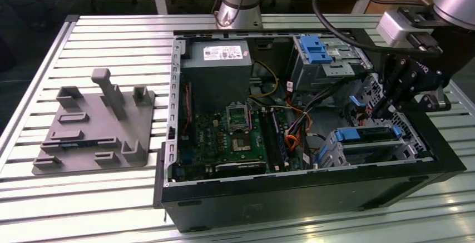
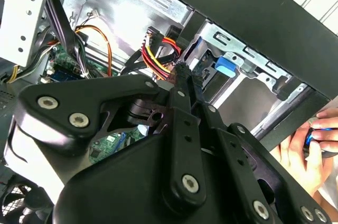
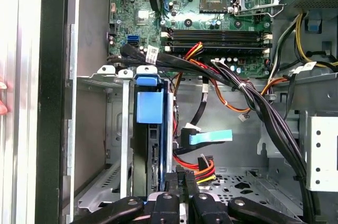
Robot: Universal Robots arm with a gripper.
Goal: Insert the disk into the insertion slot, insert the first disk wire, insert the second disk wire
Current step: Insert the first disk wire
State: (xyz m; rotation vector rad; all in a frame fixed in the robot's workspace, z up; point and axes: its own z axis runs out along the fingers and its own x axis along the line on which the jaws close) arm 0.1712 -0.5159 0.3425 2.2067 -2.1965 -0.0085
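The disk, in its blue carrier, sits inside the insertion slot, a low perforated metal cage at the exterior view's right end of the open computer case. In the first wrist view the disk stands edge-on in the slot under a blue tab. My gripper reaches down into the case just beside the cage. Its fingers are shut on the plug of a red, yellow and orange disk wire, close to the disk's rear edge. The gripper and that wire show in the second wrist view too.
A loose light-blue flat cable lies near the disk. A thick black wire bundle crosses the case. A grey power-supply box, motherboard and taller bay with blue latch stand inside. A person's hand rests outside the case wall.
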